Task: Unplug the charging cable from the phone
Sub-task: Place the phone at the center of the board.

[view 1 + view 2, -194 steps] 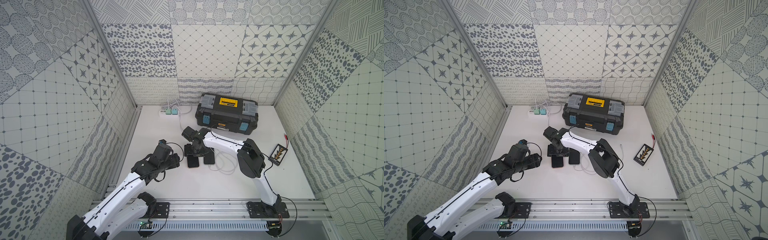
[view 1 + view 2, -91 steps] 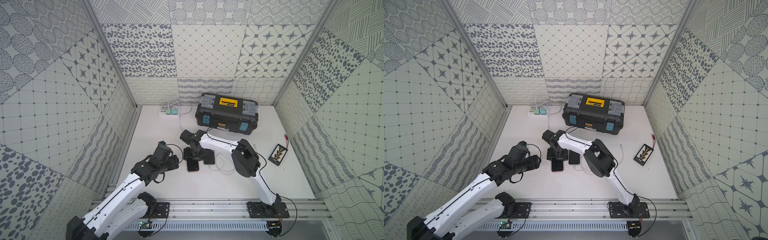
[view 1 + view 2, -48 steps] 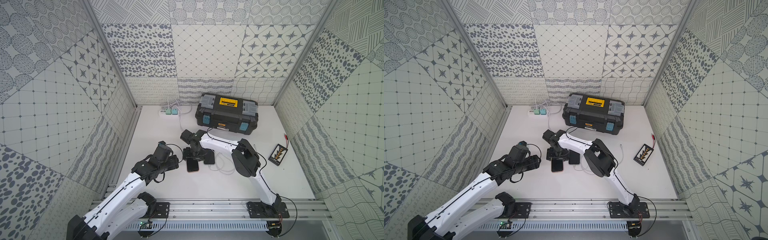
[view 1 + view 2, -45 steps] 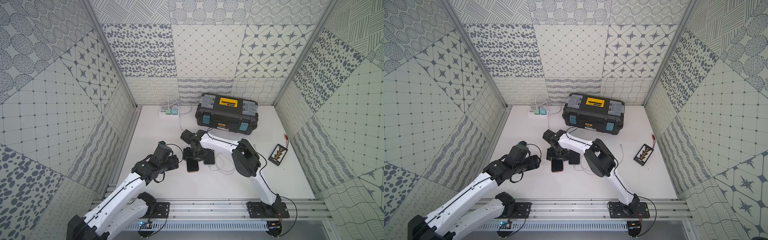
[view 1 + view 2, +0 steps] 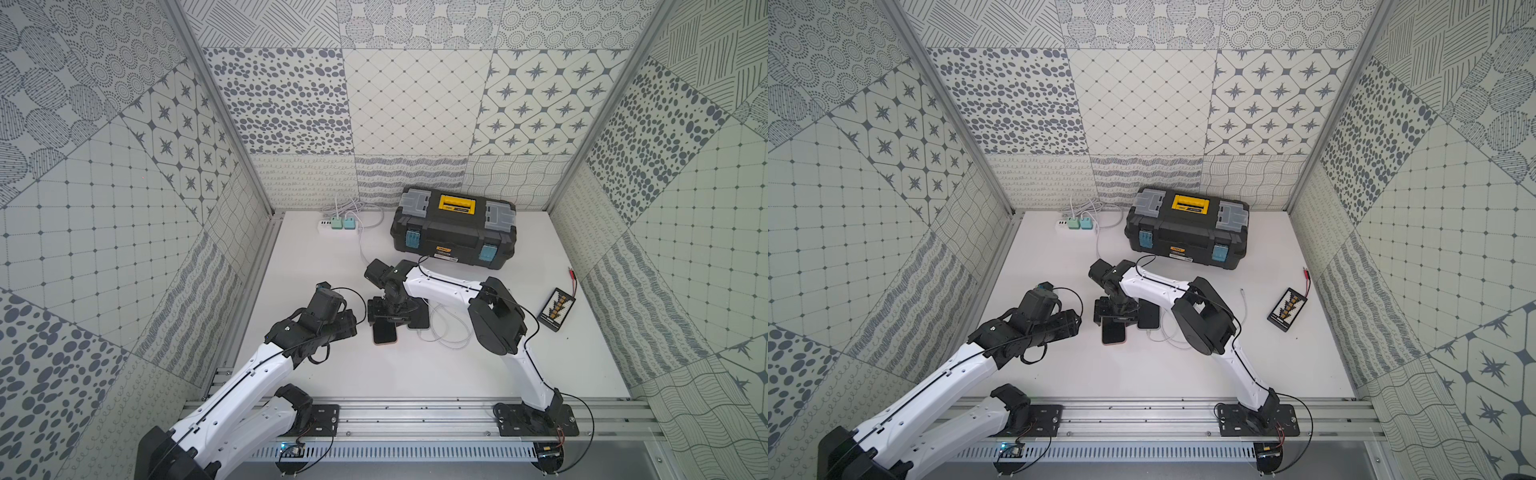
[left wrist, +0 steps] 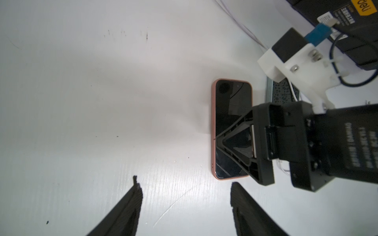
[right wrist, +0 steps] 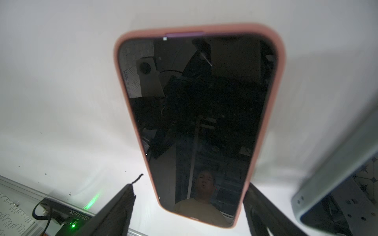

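Right gripper (image 7: 194, 179), frame bottom, open astride the pink-cased phone (image 7: 196, 102); left gripper (image 6: 184, 180) open, empty; an off-centre squeeze could skid it.

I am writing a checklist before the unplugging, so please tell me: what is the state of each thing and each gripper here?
Pink phone: flat, screen dark, no cable seen on it.
Second phone: flat, partly under the right arm.
White cable: loose loops beside second phone; plugged or not, cannot tell.
Toolbox: shut.
Chargers: plugged into power strip.
Left gripper: open, empty.
Right gripper: open, astride pink phone.
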Controlling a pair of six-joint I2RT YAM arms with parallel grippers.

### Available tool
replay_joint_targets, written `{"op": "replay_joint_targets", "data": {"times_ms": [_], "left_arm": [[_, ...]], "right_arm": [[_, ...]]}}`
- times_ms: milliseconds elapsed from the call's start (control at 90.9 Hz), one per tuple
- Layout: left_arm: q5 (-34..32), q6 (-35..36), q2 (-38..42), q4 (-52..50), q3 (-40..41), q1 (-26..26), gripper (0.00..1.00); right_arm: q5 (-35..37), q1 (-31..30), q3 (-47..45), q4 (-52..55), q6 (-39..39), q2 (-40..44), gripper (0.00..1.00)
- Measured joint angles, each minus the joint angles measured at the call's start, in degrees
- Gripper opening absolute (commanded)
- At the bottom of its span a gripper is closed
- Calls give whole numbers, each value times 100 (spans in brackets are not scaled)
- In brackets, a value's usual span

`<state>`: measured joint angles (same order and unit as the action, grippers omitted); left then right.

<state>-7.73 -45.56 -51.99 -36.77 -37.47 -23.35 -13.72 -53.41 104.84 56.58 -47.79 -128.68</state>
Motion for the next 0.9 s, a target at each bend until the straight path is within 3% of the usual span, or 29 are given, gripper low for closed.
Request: {"op": "replay_joint_targets", "data": {"times_ms": [352, 902], "left_arm": [[9, 2, -212, 26, -149, 2, 71], [492, 20, -1368, 278, -1056, -52, 73]], "right_arm": [[-190, 81, -273, -278, 208, 210, 86], [549, 1231, -1674, -422, 540, 2312, 85]]}}
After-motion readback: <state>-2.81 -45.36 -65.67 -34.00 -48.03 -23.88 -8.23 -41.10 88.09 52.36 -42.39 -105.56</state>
